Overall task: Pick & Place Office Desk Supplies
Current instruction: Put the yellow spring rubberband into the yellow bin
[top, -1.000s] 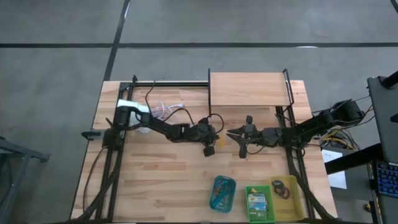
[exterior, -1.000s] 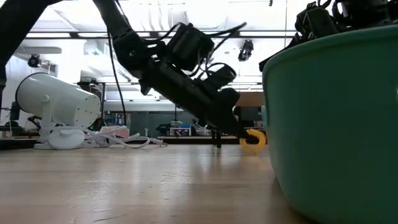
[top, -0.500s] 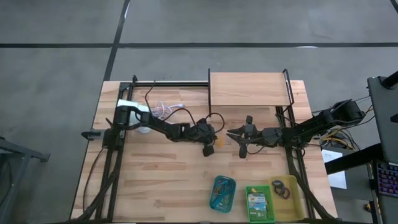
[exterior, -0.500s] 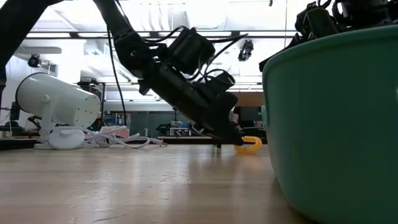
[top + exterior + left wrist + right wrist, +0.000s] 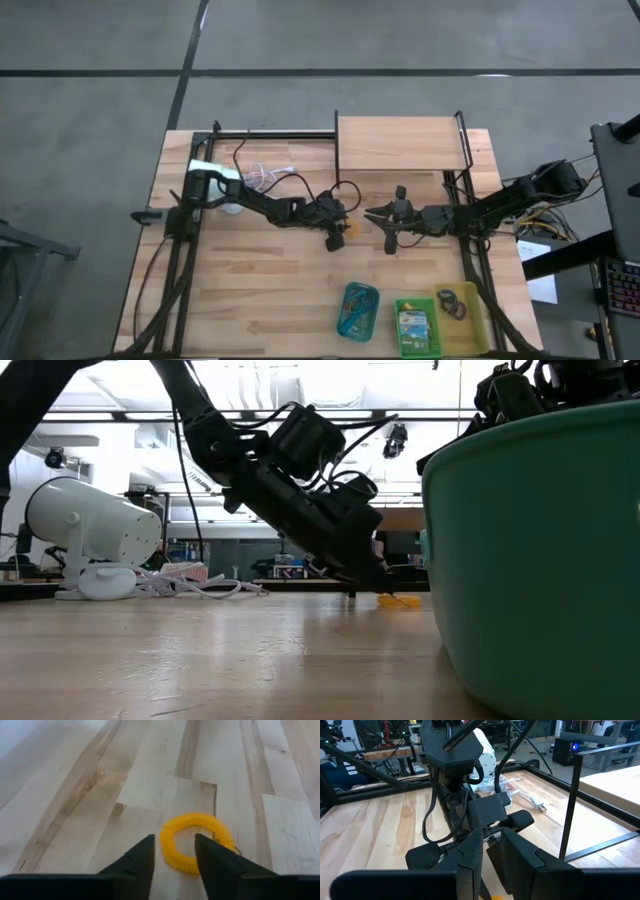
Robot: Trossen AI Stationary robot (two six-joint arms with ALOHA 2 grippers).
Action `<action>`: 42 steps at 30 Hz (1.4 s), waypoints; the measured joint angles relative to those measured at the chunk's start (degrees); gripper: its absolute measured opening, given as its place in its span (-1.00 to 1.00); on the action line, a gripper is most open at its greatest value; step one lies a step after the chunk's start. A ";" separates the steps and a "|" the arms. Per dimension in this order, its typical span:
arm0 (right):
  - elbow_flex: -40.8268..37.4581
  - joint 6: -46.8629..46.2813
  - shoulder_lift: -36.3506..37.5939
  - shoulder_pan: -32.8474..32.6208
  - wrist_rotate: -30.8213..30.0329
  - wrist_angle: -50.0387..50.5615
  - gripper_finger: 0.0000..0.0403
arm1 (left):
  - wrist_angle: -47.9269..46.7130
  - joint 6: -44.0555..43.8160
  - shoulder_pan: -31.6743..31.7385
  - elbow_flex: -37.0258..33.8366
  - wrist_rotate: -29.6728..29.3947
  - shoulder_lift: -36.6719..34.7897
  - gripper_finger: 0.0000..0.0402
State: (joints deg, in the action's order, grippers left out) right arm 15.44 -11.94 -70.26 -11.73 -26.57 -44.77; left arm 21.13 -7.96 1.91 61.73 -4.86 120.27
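On table [image 5: 75, 795]: yellow loop [image 5: 197, 842] flat, round.

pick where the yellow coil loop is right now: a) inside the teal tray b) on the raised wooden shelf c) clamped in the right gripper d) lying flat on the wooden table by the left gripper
d: the left wrist view shows the yellow coil loop lying flat on the table, just ahead of the left gripper, whose jaws stand apart.

Two dark jointed arms [image 5: 270, 208], black looping cables, blocky tapered fingers [image 5: 131, 865].
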 joint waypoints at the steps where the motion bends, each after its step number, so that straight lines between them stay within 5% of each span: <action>1: 0.00 0.00 0.00 -0.01 -0.01 0.00 -0.66 | 0.01 0.01 0.00 0.00 0.00 0.00 -0.24; 10: 0.00 0.00 0.00 0.01 0.00 0.00 -0.66 | 0.36 0.47 0.06 -0.07 0.00 -2.01 0.06; 26: -0.04 0.00 0.00 -0.01 0.00 1.01 -0.66 | -2.69 10.05 -0.07 -0.89 -1.09 -15.67 -0.01; 42: -0.07 0.00 -0.02 0.01 -0.01 1.31 -0.66 | 12.29 11.18 -0.09 -26.48 0.38 -39.63 -0.06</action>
State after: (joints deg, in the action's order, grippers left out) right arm 15.37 -11.94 -70.28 -11.73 -26.59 -43.46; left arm 33.43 3.22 1.83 35.26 -4.48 80.64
